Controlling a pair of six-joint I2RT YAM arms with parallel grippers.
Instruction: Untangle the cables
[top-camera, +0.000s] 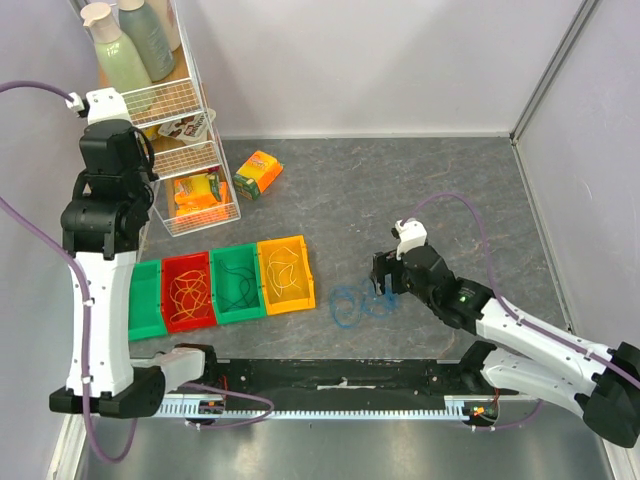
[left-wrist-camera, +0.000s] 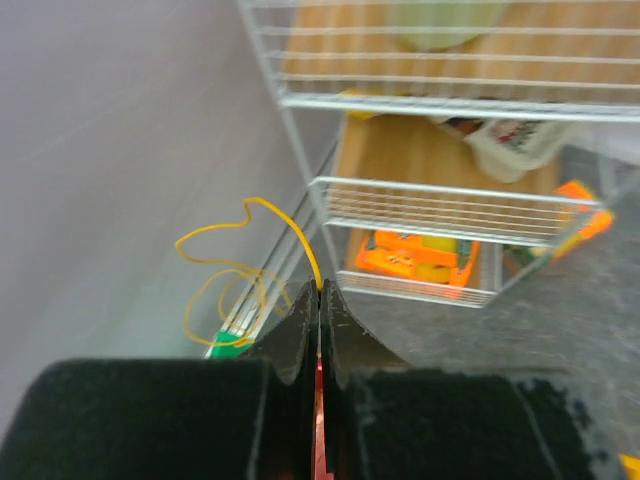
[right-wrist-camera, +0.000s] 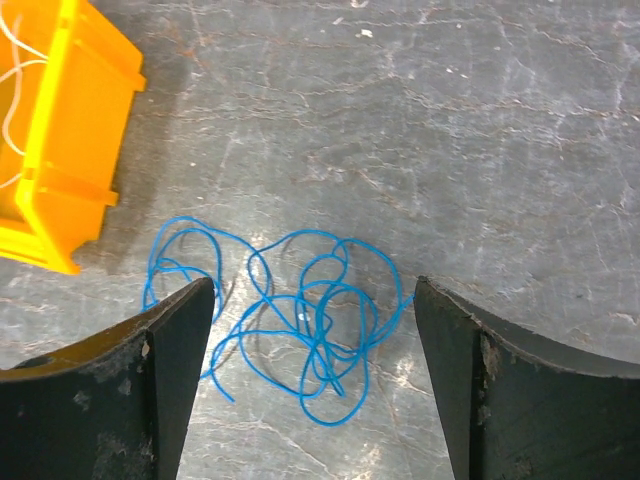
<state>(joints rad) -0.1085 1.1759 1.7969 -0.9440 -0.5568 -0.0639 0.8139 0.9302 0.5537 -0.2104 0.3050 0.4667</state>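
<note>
Blue cables (right-wrist-camera: 320, 300) lie in one knotted heap on the grey table (right-wrist-camera: 480, 150) near the yellow bin (right-wrist-camera: 60, 150), cut off by the frame; strands overlap too much to count. Right gripper (right-wrist-camera: 312, 285) hovers over them, jaws wide, holding nothing. Four bins stand in a row: yellow, green bin (top-camera: 238, 283), red bin (top-camera: 190, 290), second green bin (top-camera: 145, 295) half hidden behind the left arm (top-camera: 95, 300). Farther back, left gripper (left-wrist-camera: 320, 295) pinches one yellow cable (left-wrist-camera: 300, 238), blurred, before the wire rack (left-wrist-camera: 440, 200).

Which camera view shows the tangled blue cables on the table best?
The right wrist view: the blue cables fill its centre, close up, with single loops easy to follow. The top external view shows them only as a small blue scribble near the yellow bin. The left wrist view does not show them.
</note>
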